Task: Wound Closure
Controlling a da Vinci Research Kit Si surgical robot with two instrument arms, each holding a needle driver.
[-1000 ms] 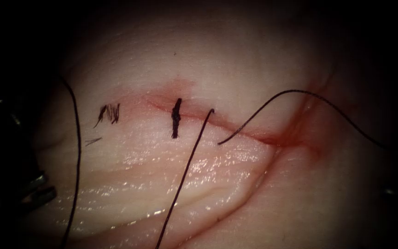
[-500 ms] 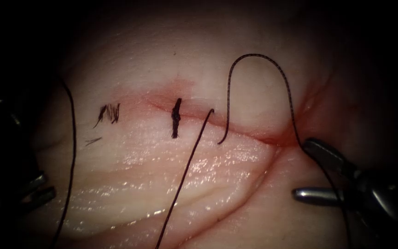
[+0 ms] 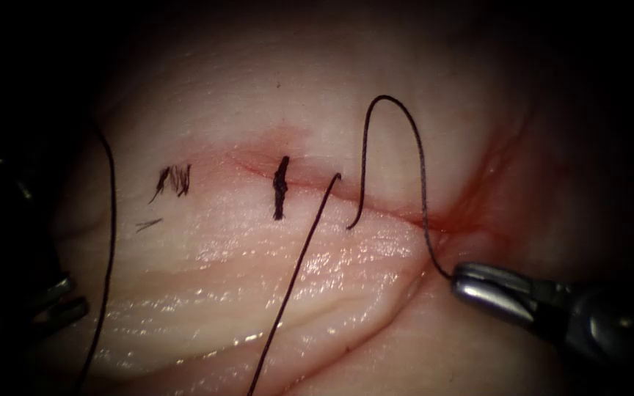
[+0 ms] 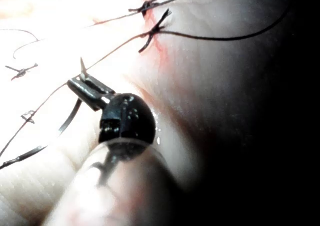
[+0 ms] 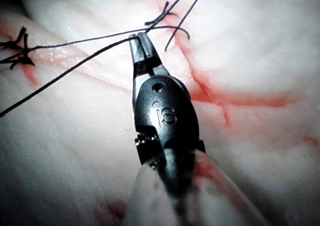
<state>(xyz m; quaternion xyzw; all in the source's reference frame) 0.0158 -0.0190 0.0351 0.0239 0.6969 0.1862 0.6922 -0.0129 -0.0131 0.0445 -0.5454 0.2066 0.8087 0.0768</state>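
The right gripper reaches in low over the tissue, just right of the cut, with its jaws pressed together on the thread. From the jaw tips the thread climbs across the cut, arches over the upper tissue and drops back down to end at the cut's lip. The right wrist view shows the same hold: the jaws of the right gripper are closed on a strand stretched across them, with red fluid streaked along the cut beside them. The left gripper sits off the tissue's left edge, closed on the needle close to its pointed end; the sharp tip stands just above the jaws and the curved body hangs below them, free of the tissue. A knot sits across the cut left of the arch, and another strand runs from the cut down to the tissue's near edge.
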